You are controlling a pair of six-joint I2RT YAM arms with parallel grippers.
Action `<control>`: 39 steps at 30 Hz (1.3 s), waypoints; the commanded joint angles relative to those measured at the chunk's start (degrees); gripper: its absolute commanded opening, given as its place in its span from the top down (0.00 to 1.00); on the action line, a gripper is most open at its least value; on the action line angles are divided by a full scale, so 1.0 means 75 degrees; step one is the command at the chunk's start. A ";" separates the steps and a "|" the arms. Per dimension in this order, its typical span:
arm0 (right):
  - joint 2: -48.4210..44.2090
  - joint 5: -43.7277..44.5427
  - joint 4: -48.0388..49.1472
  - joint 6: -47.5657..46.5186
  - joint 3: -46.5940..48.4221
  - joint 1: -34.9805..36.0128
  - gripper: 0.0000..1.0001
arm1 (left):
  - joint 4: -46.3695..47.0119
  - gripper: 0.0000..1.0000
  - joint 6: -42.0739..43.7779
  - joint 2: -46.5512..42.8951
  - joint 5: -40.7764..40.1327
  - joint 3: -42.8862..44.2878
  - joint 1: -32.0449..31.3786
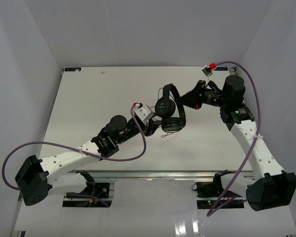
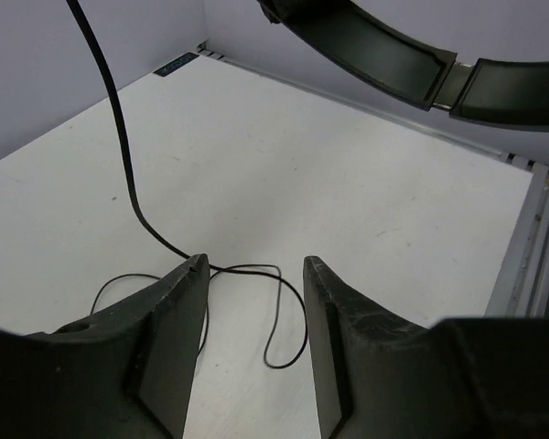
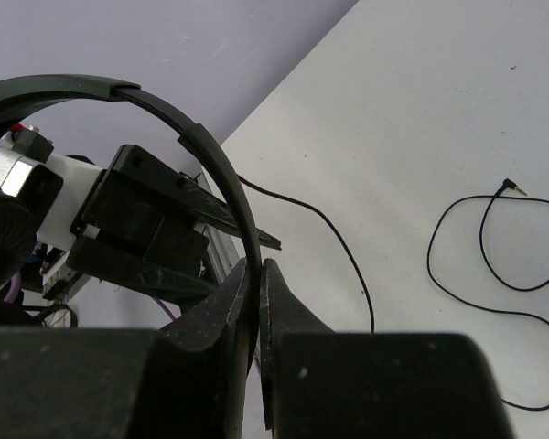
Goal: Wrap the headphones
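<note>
My right jaws clench the headphones by the headband, left jaws released and empty; cable sprawls loose on bench, so wrapping apparently all remains.

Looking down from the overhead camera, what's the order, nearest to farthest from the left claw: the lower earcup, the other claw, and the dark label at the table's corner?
1. The lower earcup, just right of the left gripper.
2. The right gripper, farther right, closed on the headband.
3. The dark label, at the far-left corner of the table.
</note>
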 commanded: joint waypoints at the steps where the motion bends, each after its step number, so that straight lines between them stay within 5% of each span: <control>1: -0.0024 -0.0047 0.0431 0.0704 0.0392 -0.0138 0.92 | 0.1624 0.41 -0.0646 0.0121 0.0594 -0.0294 0.0052; 14: -0.0023 0.0171 0.0385 0.1076 0.0534 -0.0282 0.92 | 0.2833 0.31 -0.0813 0.0039 -0.0071 -0.1361 0.0052; 17: 0.0012 0.0226 0.0375 0.1143 0.0580 -0.0273 0.92 | 0.2817 0.17 -0.1075 0.0254 -0.0088 -0.1430 0.0052; 29: -0.0083 0.0252 0.0373 0.1252 0.0486 -0.0329 0.92 | 0.3660 0.02 -0.1796 0.2166 0.0359 -0.0709 0.0040; 39: -0.0128 0.0236 0.0412 0.1396 0.0431 -0.0380 0.92 | 0.4036 0.06 -0.2181 0.3752 0.0714 -0.0132 -0.0109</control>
